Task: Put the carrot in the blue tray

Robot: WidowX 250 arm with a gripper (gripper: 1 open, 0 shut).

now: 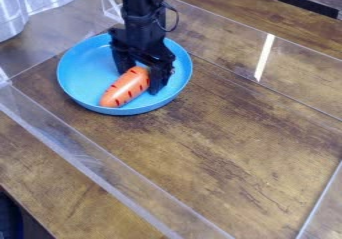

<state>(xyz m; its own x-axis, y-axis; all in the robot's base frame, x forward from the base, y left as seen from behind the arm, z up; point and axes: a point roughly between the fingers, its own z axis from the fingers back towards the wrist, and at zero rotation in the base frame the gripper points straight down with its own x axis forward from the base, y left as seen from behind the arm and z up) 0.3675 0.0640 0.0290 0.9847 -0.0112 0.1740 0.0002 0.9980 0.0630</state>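
The counter [227,143] lies bare to the right of and in front of the tray [80,68], with wide room to pass. Inside the tray, the carrot [126,88] and the gripper [144,71] take up the middle and right; only a strip along the left edge is free. A clear sheet edge [80,148] crosses the front left.
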